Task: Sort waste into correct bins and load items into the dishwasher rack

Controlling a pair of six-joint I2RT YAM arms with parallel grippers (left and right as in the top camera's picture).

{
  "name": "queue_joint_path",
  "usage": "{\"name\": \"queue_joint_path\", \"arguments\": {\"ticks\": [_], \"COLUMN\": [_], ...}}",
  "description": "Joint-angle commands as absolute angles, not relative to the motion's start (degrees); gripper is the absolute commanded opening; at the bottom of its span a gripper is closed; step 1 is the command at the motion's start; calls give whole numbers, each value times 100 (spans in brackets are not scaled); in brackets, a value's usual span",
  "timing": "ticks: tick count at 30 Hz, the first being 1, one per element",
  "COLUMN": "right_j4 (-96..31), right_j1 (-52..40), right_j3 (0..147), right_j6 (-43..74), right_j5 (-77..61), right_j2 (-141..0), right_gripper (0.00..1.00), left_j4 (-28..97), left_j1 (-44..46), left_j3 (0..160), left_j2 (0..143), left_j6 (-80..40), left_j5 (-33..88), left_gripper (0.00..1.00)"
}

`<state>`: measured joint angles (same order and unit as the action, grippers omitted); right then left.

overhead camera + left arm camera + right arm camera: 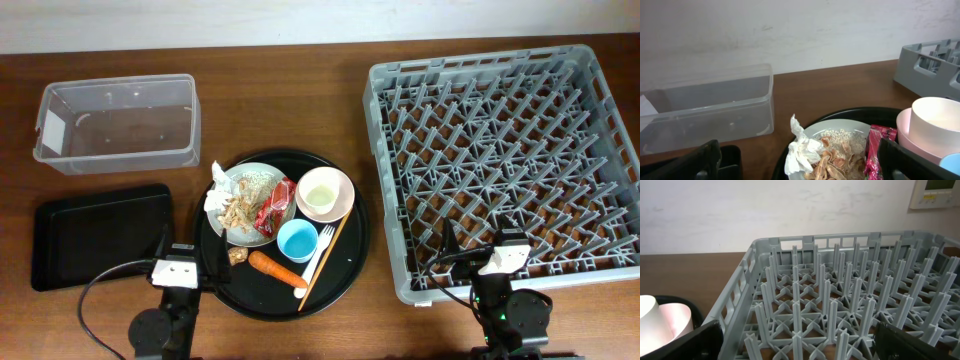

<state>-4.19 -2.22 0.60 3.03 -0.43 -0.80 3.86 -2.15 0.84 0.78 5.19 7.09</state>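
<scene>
Brown worktop [290, 105] lies bare between the clear tub [115, 155] and the grey rack [505, 160]. The right gripper [487, 243] is spread wide and empty at the rack's near edge. The left gripper [182, 246], equally wide and empty, hangs between the black tray [95, 235] and the round tray [345, 265]. Crowded on the round tray are the plate [270, 172] with napkin [218, 190] and wrapper [275, 208], and the bowl [346, 198], blue cup [297, 240], carrot [277, 268], fork [318, 258] and chopstick [335, 245].

Crumpled napkin [218, 192], red wrapper [276, 206] on pale plate [262, 170]
</scene>
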Motion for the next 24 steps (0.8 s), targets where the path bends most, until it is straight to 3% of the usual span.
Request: {"name": "queue_joint_path", "arguments": {"ticks": [1, 6, 12, 24], "right_j4": [-454, -523, -1487, -3280], "right_j1": [-261, -261, -261, -261], "right_j3": [32, 119, 803, 3028], "right_j6": [346, 349, 495, 493], "right_j5": [-40, -89, -84, -126], "right_j2": [-32, -40, -115, -1712], "right_gripper": [99, 99, 99, 99], "left_j4": [357, 548, 1605, 3371], "left_j1": [-193, -193, -193, -193], "left_j3": [54, 180, 1033, 3938], "left_j2": [40, 56, 530, 3205], "left_j6": [530, -60, -558, -558], "left_j5": [773, 770, 788, 797], "left_gripper": [99, 99, 99, 99]}}
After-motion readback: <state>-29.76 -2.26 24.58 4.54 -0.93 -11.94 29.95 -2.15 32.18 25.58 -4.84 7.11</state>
